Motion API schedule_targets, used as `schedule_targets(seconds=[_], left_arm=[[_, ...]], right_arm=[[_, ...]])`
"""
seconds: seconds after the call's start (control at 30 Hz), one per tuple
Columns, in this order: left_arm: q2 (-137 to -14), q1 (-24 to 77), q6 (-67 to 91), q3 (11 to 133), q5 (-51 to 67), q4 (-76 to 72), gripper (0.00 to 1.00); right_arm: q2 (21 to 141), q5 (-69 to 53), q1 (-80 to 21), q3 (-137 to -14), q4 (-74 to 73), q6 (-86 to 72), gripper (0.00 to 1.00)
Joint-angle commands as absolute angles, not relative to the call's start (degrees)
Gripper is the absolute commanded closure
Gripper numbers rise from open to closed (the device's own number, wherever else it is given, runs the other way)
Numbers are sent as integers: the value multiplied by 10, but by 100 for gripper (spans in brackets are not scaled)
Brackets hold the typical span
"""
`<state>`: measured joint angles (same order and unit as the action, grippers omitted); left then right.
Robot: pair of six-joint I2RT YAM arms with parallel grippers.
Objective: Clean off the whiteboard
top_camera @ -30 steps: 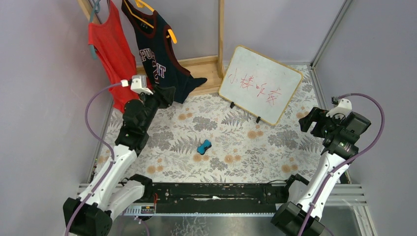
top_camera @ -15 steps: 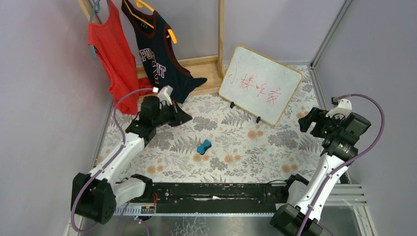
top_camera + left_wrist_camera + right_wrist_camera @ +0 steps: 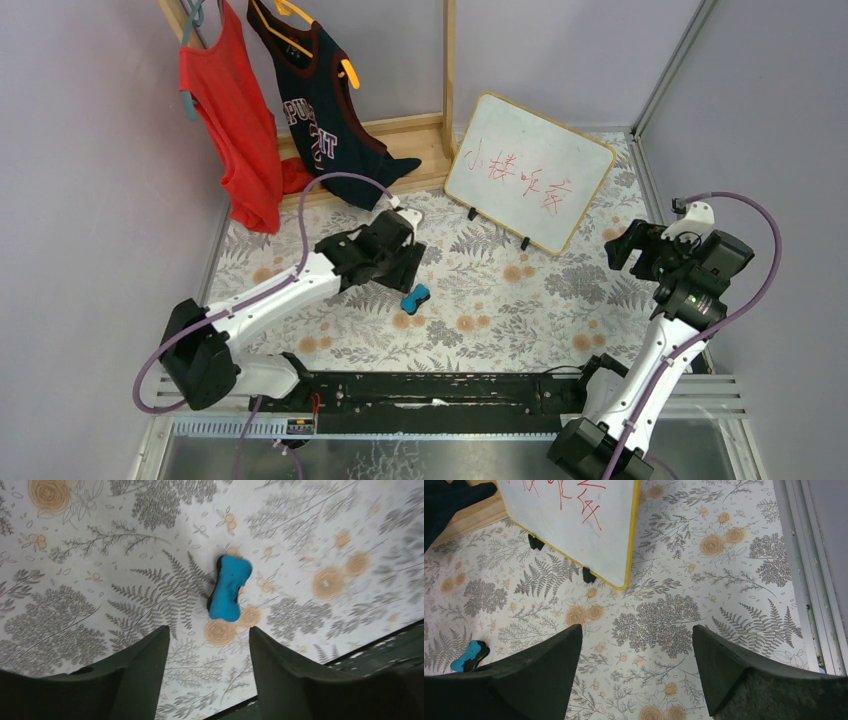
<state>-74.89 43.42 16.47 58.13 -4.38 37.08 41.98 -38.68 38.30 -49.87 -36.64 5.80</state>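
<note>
Free room betw. eraser (image 3: 415, 297), whiteboard (image 3: 528, 171).

Only the left arm (image 3: 285, 292) is really doing anything here: it's swinging away from the hanging clothes and stretching out low over the table, with the elbow unfolding as it goes. A second ago the left gripper (image 3: 408, 268) was up by the hem of the red shirt (image 3: 235, 120), then beside the navy jersey (image 3: 320, 110). Now it's hovering right by the blue eraser (image 3: 415, 297). On the wrist cam the eraser is sitting just ahead of the spread fingertips (image 3: 162, 635), lined up with the gap and touching neither.
</note>
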Motion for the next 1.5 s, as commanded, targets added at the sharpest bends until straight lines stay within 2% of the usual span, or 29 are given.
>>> schedule_targets(seconds=[0.0,0.2,0.33,0.57,0.8,1.47], left_arm=[[-769,467,98,582,-116,427,36],[-767,488,62,579,-110,416,28],[-768,493,36,587,-98,394,26],[-821,497,-6,549,-77,332,27],[-896,496,-30,583,-70,343,27],[-942,493,-53,602,-4,322,31]], right_arm=[[410,-404,384,-507,-363,71,12],[405,-408,384,-508,-364,75,10],[409,-417,384,-508,-365,78,9],[414,-416,383,-509,-368,80,9],[419,-417,383,-509,-369,82,8],[420,-415,383,-508,-369,84,8]])
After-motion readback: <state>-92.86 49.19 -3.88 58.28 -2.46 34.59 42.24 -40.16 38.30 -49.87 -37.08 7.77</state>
